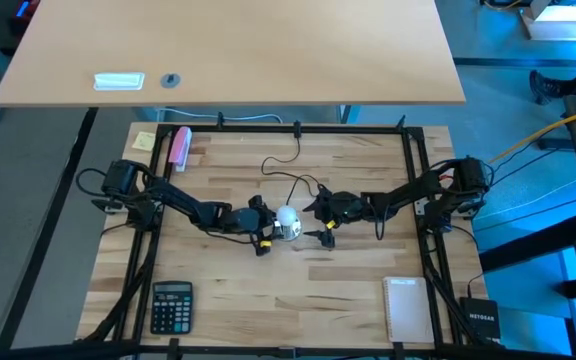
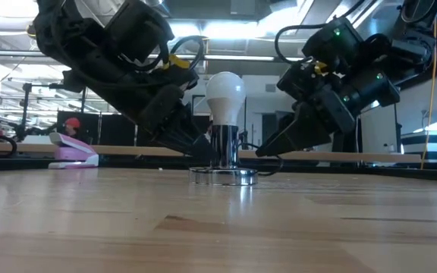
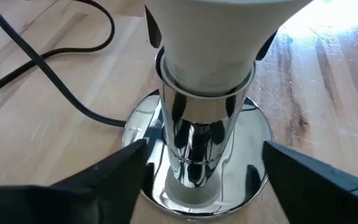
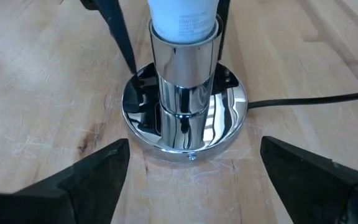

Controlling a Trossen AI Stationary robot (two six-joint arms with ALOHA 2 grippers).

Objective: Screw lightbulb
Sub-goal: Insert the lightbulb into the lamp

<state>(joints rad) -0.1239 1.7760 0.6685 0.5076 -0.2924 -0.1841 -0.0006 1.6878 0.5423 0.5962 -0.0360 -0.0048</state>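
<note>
Both hands meet at the middle of the surface [image 1: 268,300], and we see them from opposite sides of the same thing. Our left hand [image 3: 201,177] comes in from the left with its fingers [image 3: 114,174] spread on either side of the chrome socket [image 3: 194,155], clear of the metal and grasping nothing. Our right hand [image 4: 191,168] reaches in from the right, its fingers [image 4: 98,168] likewise parted wide, one on each side of the socket's round base, and it holds nothing either. Between them the lightbulb [image 2: 225,97] stands upright, its white globe on top and its neck seated in the mouth of the socket; how far the thread has gone in we cannot tell, since the base is hidden inside the chrome tube. From above, the lightbulb [image 1: 288,221] sits roughly at the centre of the surface, with the black cord [image 1: 286,165] running from the socket toward the far edge. On the far left lies a pink-and-white object [image 1: 180,146] beside a yellow note [image 1: 144,140]. On the near left we see a calculator [image 1: 171,306], and on the near right a notebook [image 1: 406,309].
</note>
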